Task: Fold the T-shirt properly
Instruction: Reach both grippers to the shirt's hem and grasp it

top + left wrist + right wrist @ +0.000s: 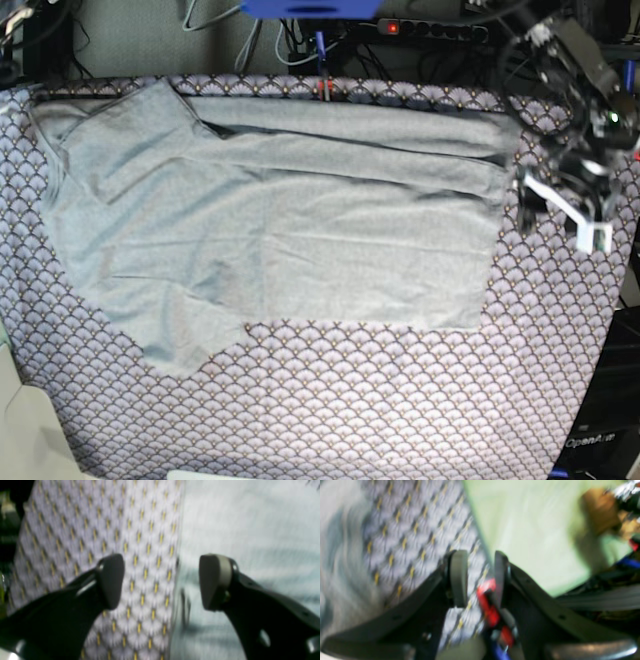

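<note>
The light grey T-shirt (300, 220) lies spread on the purple-white scallop cloth (400, 400), its far long edge folded over toward the middle. My left gripper (558, 215) hovers just off the shirt's right edge. In the left wrist view the left gripper (161, 582) is wide open and empty, straddling the line where the shirt (250, 530) meets the patterned cloth (87, 530). My right gripper (478, 577) is out of the base view. Its fingers stand a little apart with nothing between them, over the cloth's edge (415, 530), and the shirt (340, 555) shows at the left.
A red clamp (488, 605) grips the table edge under the right gripper, with pale green floor (532, 530) beyond it. Another red clamp (325, 92) sits at the far table edge. Cables and a power strip (430, 28) lie behind the table.
</note>
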Controlling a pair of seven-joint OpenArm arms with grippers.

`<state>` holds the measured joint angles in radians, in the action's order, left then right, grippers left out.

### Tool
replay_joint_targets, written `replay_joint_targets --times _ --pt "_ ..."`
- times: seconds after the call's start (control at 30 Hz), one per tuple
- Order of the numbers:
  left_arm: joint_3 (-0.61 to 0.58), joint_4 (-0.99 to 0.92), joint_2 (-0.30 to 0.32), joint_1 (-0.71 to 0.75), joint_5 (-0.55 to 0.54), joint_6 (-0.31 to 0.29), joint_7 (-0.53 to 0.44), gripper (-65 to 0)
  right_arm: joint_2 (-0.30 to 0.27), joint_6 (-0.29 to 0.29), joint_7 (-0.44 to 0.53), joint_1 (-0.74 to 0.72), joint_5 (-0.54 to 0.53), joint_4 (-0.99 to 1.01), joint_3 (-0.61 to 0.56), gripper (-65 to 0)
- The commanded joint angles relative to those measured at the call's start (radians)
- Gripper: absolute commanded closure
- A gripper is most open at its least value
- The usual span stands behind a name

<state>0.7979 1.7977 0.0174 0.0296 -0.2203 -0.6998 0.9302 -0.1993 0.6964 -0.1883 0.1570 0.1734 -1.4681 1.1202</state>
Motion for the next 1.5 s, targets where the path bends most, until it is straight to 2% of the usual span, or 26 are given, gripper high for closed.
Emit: replay_joint_targets --times 0.0,0.1,0.17,0.27,0.37,0.47,0.77,0.87,1.0,1.23,1.47 --pt "-0.002 0.007 0.011 -0.038 -0.012 0.002 -0.023 -45.4 -0.024 0.002 0.031 -0.046 0.007 -0.013 -0.035 -20.0" --pt "-0.048 -0.04 0.013 -0.109 -0.011 0.007 -0.033 -45.4 -0.015 0.002 0.029 -0.176 0.14 -0.009 -0.108 -20.0" --pt "-0.077 -0.101 0.013 -0.164 -0.011 0.007 -0.033 -45.4 0.016 0.002 0.031 -0.284 0.246 0.045 -0.15 -20.0" --pt "-0.12 -0.187 0.016 -0.237 0.003 0.009 -0.035 -45.4 0.021 0.002 0.031 -0.426 0.372 0.148 -0.183 -20.0" --pt "-0.153 -0.278 0.013 -0.31 0.075 0.009 -0.055 -45.4 0.017 0.002 0.031 -0.551 0.464 0.277 -0.199 -20.0" --pt "-0.16 -0.387 -0.003 -0.371 0.161 0.009 -0.133 -45.4 0.013 0.002 0.033 -0.646 0.542 0.402 -0.197 -20.0" --pt "-0.159 -0.724 -0.018 -0.512 0.333 0.009 -0.311 -45.4 -0.053 0.002 0.039 -0.755 0.561 0.663 -0.246 -20.0" --pt "-0.154 -0.767 -0.018 -0.532 0.362 0.009 -0.328 -45.4 -0.078 0.002 0.033 -0.776 0.561 0.731 -0.263 -20.1" --pt "-0.157 -0.77 -0.018 -0.534 0.364 0.009 -0.334 -45.4 -0.076 0.002 0.031 -0.776 0.561 0.734 -0.311 -21.6" --pt "-0.159 -0.766 -0.018 -0.531 0.364 0.009 -0.334 -45.4 -0.061 0.002 0.037 -0.771 0.558 0.735 -0.332 -36.0" --pt "-0.16 -0.766 -0.018 -0.529 0.364 0.009 -0.334 -45.4 -0.033 0.002 0.04 -0.748 0.558 0.735 -0.337 -36.7"
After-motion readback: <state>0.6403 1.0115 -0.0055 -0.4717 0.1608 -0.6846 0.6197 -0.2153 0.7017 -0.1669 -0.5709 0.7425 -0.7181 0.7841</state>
